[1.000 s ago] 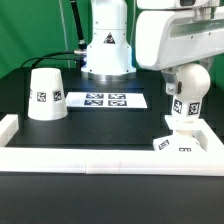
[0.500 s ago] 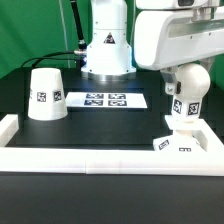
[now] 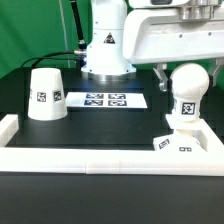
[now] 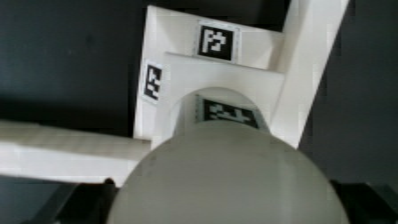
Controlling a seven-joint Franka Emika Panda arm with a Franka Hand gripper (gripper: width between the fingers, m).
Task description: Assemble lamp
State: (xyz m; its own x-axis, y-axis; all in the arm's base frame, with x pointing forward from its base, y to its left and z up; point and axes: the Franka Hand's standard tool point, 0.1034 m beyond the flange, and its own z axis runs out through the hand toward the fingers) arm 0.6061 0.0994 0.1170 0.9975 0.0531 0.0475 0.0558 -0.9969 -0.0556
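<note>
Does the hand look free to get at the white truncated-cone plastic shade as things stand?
No: the shade stands alone at the exterior view's left, nothing over it, but the hand is holding the round-topped white bulb.

The bulb [image 4: 222, 185] fills the view from close up, its round white top blurred. Beyond it lies the flat base [image 4: 228, 72], carrying square tags [image 4: 215, 40]. Two white border rails [image 4: 324, 60] run past over the dark table [image 4: 63, 60].
</note>
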